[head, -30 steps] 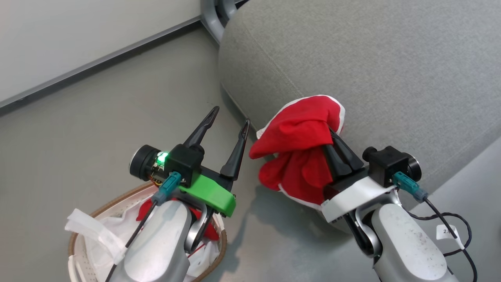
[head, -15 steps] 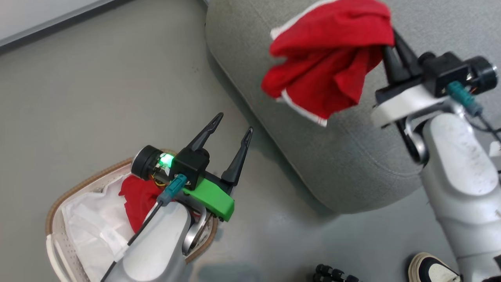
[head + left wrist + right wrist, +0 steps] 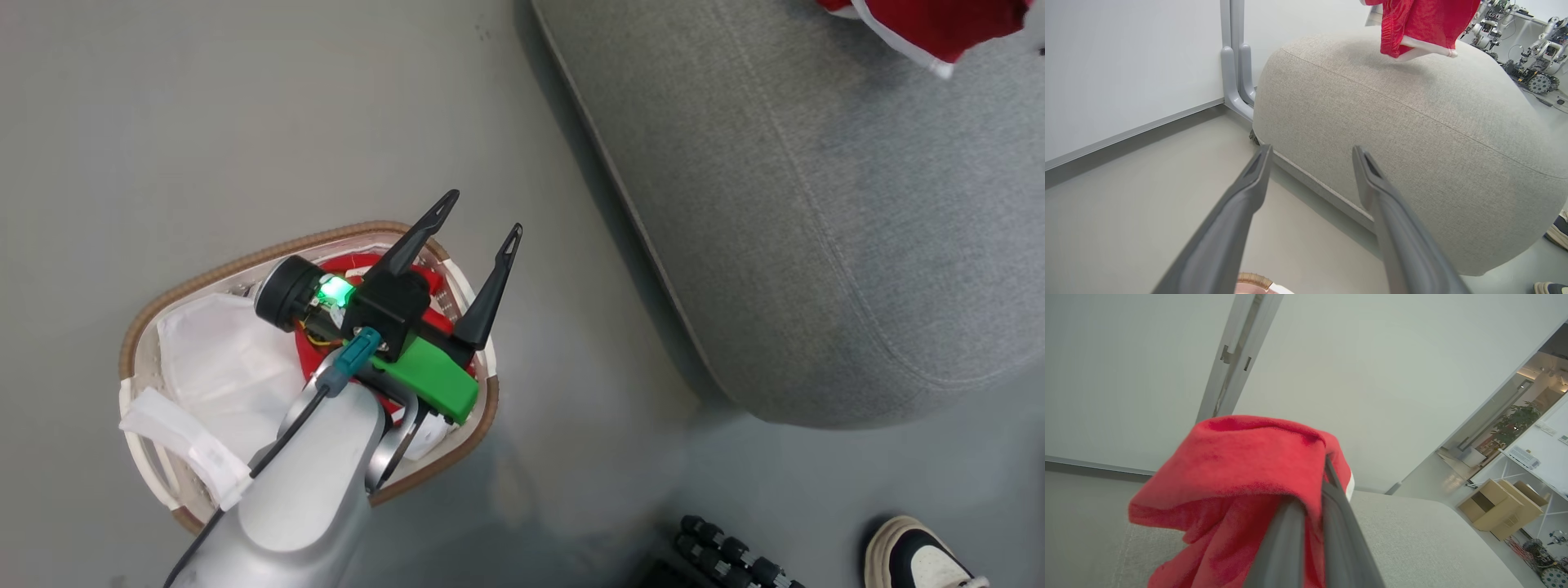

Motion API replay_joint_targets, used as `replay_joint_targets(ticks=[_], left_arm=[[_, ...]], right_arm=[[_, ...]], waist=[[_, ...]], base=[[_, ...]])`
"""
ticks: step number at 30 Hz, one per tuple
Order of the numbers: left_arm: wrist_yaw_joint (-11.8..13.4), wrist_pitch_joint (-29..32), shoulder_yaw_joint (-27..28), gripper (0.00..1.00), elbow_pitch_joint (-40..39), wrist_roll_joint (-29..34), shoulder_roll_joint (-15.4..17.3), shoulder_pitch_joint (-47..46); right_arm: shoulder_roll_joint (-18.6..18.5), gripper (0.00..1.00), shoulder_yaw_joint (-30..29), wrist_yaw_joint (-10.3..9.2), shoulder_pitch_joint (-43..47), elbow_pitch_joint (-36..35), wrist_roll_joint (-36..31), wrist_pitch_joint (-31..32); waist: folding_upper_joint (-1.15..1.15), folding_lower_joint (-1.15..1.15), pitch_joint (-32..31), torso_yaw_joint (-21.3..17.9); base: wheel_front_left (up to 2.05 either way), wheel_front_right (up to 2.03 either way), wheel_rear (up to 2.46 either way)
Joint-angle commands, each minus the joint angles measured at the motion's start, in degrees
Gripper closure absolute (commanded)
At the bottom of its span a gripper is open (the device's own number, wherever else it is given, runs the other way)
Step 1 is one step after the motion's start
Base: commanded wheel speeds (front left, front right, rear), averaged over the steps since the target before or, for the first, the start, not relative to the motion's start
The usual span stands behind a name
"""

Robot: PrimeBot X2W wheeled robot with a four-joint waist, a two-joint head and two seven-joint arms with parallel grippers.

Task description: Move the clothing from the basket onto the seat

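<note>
My right gripper [image 3: 1312,486] is shut on a red garment [image 3: 1237,473] with white trim, draped over its fingers above the grey seat [image 3: 1412,539]. The same garment [image 3: 931,28] peeks in at the head view's top right, over the seat [image 3: 816,204], and hangs above the seat [image 3: 1412,122] as the garment [image 3: 1421,24] in the left wrist view. My left gripper [image 3: 478,224] is open and holds nothing, hovering over the basket [image 3: 163,294] on the floor. More red clothing [image 3: 306,359] lies in the basket beside the white liner [image 3: 220,367], partly hidden by my left arm.
A person's shoe [image 3: 918,555] and a black ribbed object [image 3: 727,555] sit on the floor at the head view's bottom right. A white wall panel with a grey post [image 3: 1235,61] stands behind the seat. Robot hardware [image 3: 1535,61] is beyond the seat.
The head camera has tilted down and shifted. My right gripper has carried the red garment up and further over the seat, out past the head view's top right. The left gripper stays open.
</note>
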Motion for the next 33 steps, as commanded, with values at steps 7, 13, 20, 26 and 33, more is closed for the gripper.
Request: replay_joint_targets(ticks=[7, 13, 20, 26, 33], left_arm=[[-0.21, -0.05, 0.46, 0.00, 0.02, 0.28, 1.37, -1.98], [-0.21, -0.05, 1.70, 0.00, -0.01, 0.17, 1.88, -1.39], [-0.21, -0.04, 3.80, 0.00, 0.19, 0.40, 1.56, 0.28], [0.63, -0.05, 7.00, 0.00, 0.62, 0.76, 0.41, 2.81], [1.08, -0.05, 11.37, 0.00, -0.22, 1.36, -1.52, 6.40]], right_arm=[[-0.11, 1.00, -9.38, -0.07, 1.82, 8.52, -4.59, -0.27], [3.01, 0.00, -18.25, -0.08, 7.14, 12.70, -7.57, -0.21], [8.29, 0.00, -23.88, -0.08, 14.54, 9.21, -10.31, -0.21], [11.18, 0.00, -19.96, -0.08, 21.47, 4.31, -10.67, -0.21], [11.20, 0.00, -9.53, -0.07, 27.97, -2.58, -4.05, -0.21]], waist=[[0.00, 0.00, 5.96, 4.98], [0.00, 0.00, 5.22, 4.83], [0.00, 0.00, 1.90, 4.15], [0.00, 0.00, -2.27, 4.46], [0.00, 0.00, -6.78, 7.45]], base=[[0.00, 0.00, 0.00], [0.00, 0.00, 0.00], [0.00, 0.00, 0.00], [0.00, 0.00, 0.00], [0.00, 0.00, 0.00]])
